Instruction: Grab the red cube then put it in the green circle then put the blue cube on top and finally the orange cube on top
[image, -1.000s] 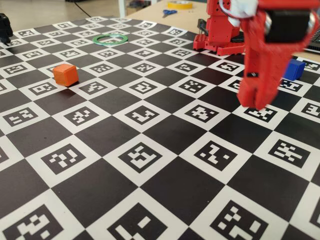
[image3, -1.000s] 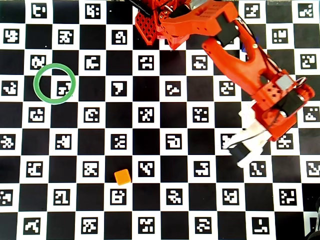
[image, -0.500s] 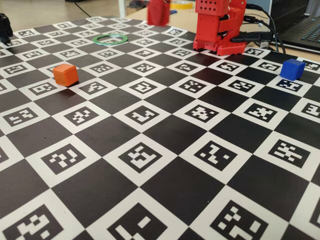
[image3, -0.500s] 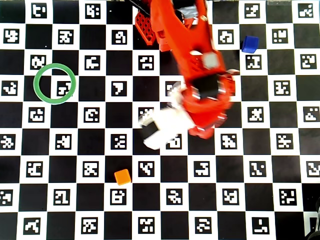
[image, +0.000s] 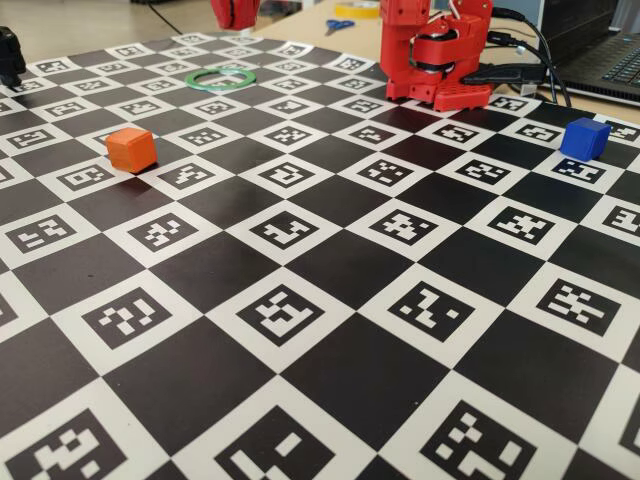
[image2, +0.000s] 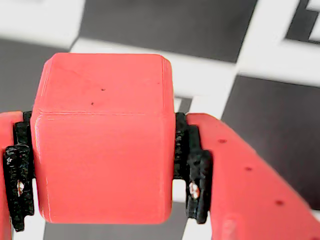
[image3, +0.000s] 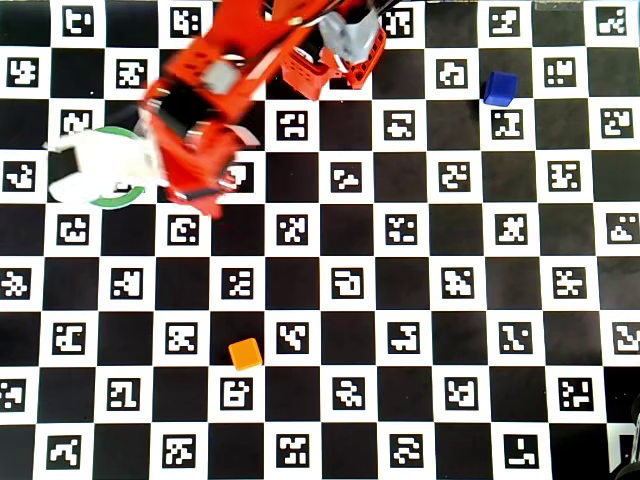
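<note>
I judge the task barely begun: the first cube is caught but not yet set down, and two more must follow. My arm (image3: 215, 85) reaches from the base at 12 o'clock out over the ring (image3: 118, 199), which lies at about 10 o'clock in the overhead view and looks empty from the side. My gripper (image2: 102, 190) is clamped on the red cube (image2: 102, 135), pads pressing both flanks, above the board. The blue cube (image3: 500, 88) waits at 1 o'clock, the orange cube (image3: 245, 354) near 7 o'clock, both untouched.
</note>
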